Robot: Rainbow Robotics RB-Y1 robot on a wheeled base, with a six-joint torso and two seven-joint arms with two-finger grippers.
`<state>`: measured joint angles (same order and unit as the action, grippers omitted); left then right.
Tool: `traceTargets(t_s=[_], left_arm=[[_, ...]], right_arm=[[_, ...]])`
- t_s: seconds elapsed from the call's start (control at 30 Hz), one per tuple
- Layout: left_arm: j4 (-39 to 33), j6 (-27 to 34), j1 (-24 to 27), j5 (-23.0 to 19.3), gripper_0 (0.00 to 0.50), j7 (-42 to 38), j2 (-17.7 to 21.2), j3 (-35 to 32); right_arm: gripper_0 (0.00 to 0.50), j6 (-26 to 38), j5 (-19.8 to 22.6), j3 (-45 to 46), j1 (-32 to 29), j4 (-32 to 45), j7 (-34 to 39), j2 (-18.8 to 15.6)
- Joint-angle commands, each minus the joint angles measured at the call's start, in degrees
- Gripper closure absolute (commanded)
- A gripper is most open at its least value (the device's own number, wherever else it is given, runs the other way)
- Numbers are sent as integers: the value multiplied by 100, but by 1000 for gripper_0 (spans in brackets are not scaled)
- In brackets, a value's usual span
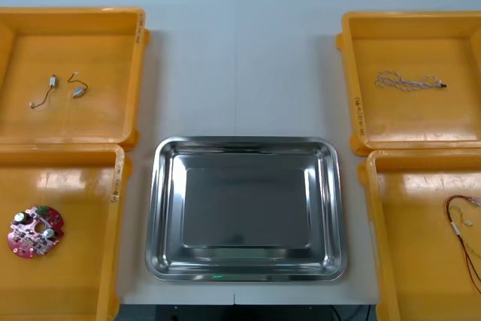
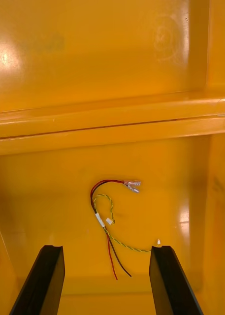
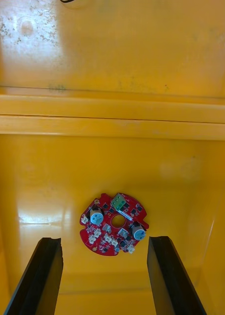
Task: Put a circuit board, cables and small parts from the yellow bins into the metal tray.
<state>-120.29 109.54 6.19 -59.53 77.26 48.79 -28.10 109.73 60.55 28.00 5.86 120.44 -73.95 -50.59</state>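
Both grippers hung wide open, holding nothing. My left gripper (image 3: pixel 105 240) hovered over the near left yellow bin (image 1: pixel 75 276), where the round red circuit board (image 3: pixel 113 224) lay on the floor between and just beyond my fingers. My right gripper (image 2: pixel 106 248) hovered over the near right bin (image 1: pixel 406 261), above the red and yellow cable (image 2: pixel 110 216). Between the bins, the metal tray (image 1: pixel 245 146) sat bare and shiny.

Four yellow bins (image 1: pixel 75 11), one metal tray (image 1: pixel 248 141), one red circuit board (image 1: pixel 34 231) — two small metal parts (image 1: pixel 78 92), two cables (image 1: pixel 406 81)
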Motion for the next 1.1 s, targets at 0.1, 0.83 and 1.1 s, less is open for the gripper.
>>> traceTargets(t_s=[0.1,0.83,1.1], left_arm=[[-171,46,-119,-47,0,-226,121,-190],[-171,46,-119,-47,0,-226,121,-190],[-171,46,-119,-47,0,-226,121,-190]], right_arm=[[0,27,-55,200,-86,156,-105,59],[0,27,-55,200,-86,156,-105,59],[0,27,-55,200,-86,156,-105,59]])
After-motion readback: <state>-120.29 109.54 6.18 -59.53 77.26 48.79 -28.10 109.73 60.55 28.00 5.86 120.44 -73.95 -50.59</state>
